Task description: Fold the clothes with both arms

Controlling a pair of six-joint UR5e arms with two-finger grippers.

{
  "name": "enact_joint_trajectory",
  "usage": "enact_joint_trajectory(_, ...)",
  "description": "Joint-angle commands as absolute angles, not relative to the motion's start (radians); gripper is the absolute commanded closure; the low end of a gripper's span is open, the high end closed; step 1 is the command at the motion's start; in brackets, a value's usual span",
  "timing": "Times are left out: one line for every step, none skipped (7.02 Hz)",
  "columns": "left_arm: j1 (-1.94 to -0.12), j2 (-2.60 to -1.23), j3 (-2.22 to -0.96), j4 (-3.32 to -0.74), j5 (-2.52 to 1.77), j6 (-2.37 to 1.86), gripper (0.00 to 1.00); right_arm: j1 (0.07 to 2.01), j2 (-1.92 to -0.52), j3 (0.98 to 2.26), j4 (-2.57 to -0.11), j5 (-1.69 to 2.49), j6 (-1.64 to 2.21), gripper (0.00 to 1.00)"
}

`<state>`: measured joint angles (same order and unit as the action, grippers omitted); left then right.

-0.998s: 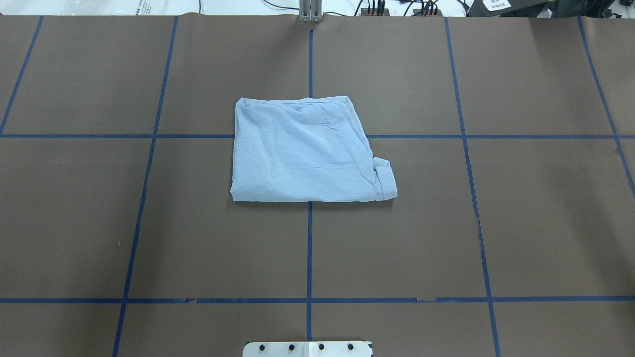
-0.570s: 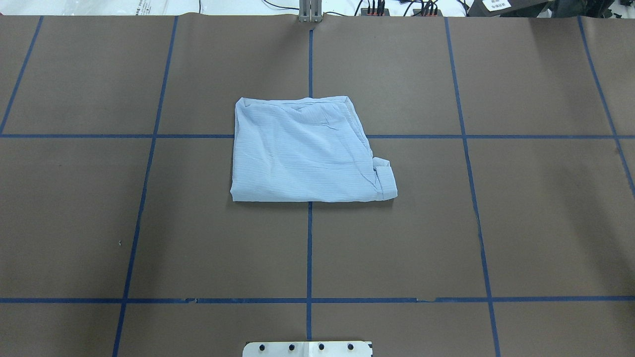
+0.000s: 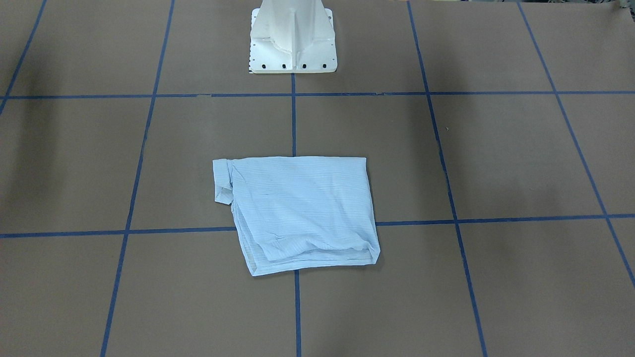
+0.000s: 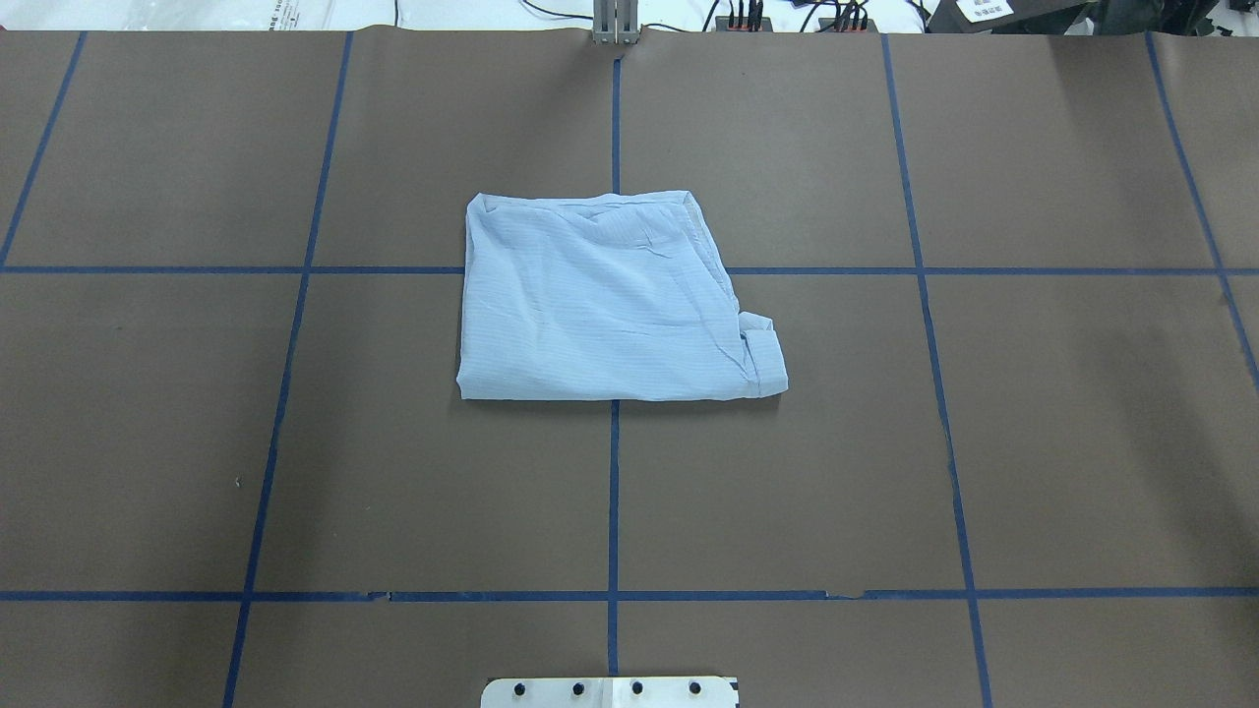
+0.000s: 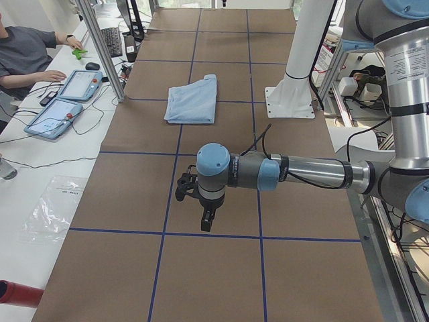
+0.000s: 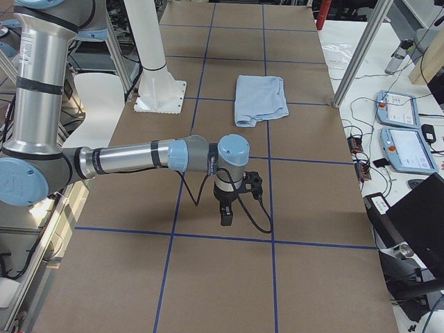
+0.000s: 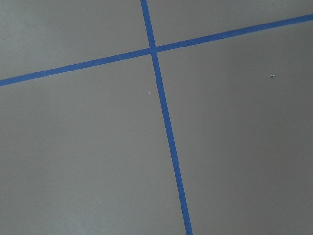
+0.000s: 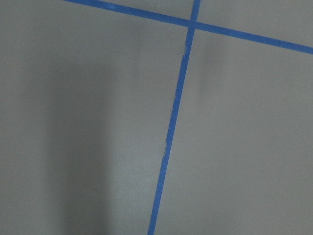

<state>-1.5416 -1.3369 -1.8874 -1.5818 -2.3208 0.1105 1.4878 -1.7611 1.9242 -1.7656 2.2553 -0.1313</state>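
1. At the middle of the bench [image 4: 393, 472], the pale-blue shirt [image 4: 600, 305] lies folded into a compact, roughly square packet, right across a crossing of the blue tape lines [image 4: 613, 492].
2. Folding looks all but done, I'd say. One cuff [image 4: 765, 354] pokes out at the packet's near right corner and the far edge shows uneven layers, so at most a tidy-up is left.
3. Well apart from the shirt, the left end effector [image 5: 204, 216] and the right end effector [image 6: 226, 211] hang over bare bench with no cloth on either. Whether their jaws are parted or closed, I cannot tell.
4. Against the earlier overhead pictures, nothing differs: same outline, same spot, same stray cuff.
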Motion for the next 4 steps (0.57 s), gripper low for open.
enact_joint_trajectory(-1.542, -1.336, -1.887, -1.582, -2.321, 0.11, 0.0, 1.488, -1.764, 1.939, -1.766, 2.26, -0.121, 0.0)
enact_joint_trajectory(-1.542, -1.336, -1.887, -1.58, -2.321, 0.11, 0.0, 1.489, -1.767, 1.942, -1.766, 2.273, -0.118, 0.0)
enact_joint_trajectory(-1.542, -1.335, -1.885, -1.58, -2.321, 0.11, 0.0, 1.489, -1.767, 1.942, -1.766, 2.275, -0.118, 0.0)
enact_joint_trajectory(-1.542, -1.335, -1.881, -1.582, -2.321, 0.11, 0.0, 1.489, -1.767, 1.944, -1.766, 2.275, -0.118, 0.0)
